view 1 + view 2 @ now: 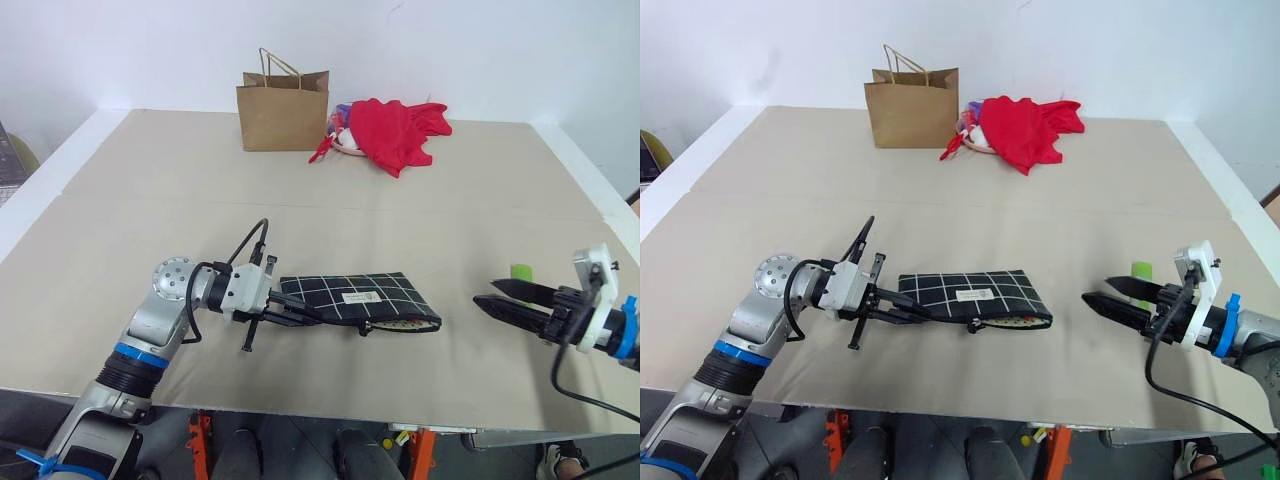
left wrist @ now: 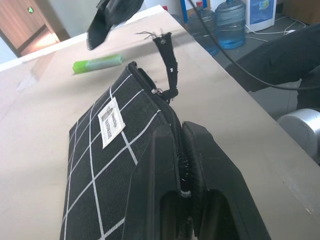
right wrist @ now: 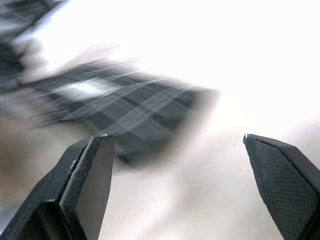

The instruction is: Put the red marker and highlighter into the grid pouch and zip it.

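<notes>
The grid pouch is held tilted, its zipper edge raised, near the front edge of the tabletop, roughly midway between its left and right edges, label side up. Its zipper runs along the side facing the front edge and looks open at least at the end toward the right edge, where a patterned lining shows; the pull tab stands up loose in the left wrist view. The left gripper has its fingers closed on the pouch's left end, pinching the zipper seam.

The highlighter lies on the tabletop well apart from the pouch, toward the right edge, so it is not yet inside. The right gripper hovers just in front of it with its fingers spread wide and nothing between them.

The red marker is not to be seen on the tabletop; it may already be inside the pouch, but that cannot be confirmed. By this reading the highlighter still has to be picked up and put in, and then the pouch zipped.
</notes>
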